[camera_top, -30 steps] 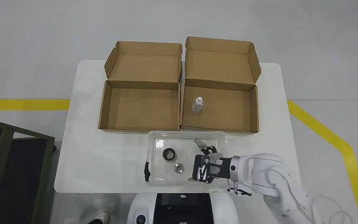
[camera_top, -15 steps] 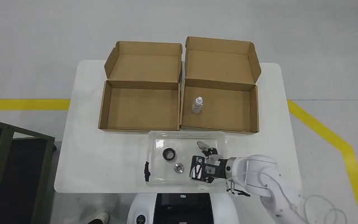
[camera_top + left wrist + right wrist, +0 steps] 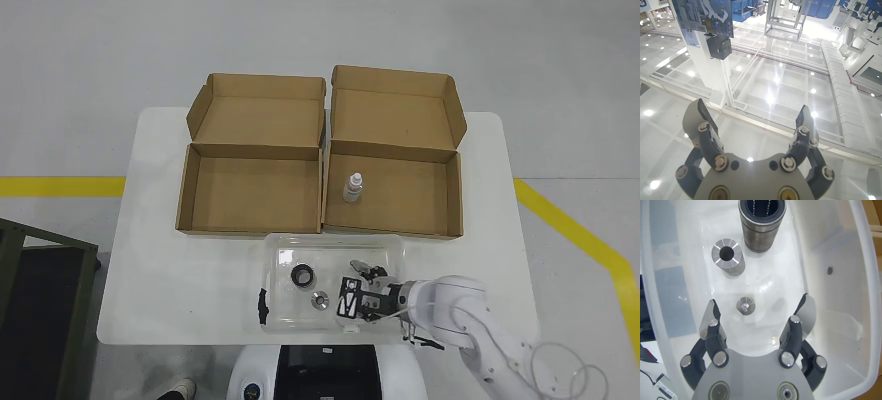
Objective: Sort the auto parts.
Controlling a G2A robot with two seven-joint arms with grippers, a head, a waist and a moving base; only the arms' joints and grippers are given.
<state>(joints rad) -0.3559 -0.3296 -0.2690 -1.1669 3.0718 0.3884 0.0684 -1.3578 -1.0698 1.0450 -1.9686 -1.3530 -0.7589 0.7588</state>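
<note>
A clear plastic bin (image 3: 330,239) sits at the table's near edge. It holds a dark cylindrical bearing (image 3: 302,275), a silver slotted sleeve (image 3: 320,299) and a small silver stud. In the right wrist view the bearing (image 3: 762,226) and sleeve (image 3: 728,256) stand upright beyond the fingertips. The small stud (image 3: 745,308) lies on the bin floor between the fingers. My right gripper (image 3: 759,303) is open and low inside the bin (image 3: 863,256), straddling the stud; from above the right gripper (image 3: 344,298) sits just right of the sleeve. My left gripper (image 3: 753,111) is open, empty, and points at the ceiling.
Two open cardboard boxes stand behind the bin: the left box (image 3: 250,195) and the right box (image 3: 410,195), which holds a small white bottle (image 3: 352,186). Bare white table (image 3: 190,280) lies left of the bin.
My right gripper has slid left inside the bin, closer to the sleeve and bearing. The parts and boxes have stayed put.
</note>
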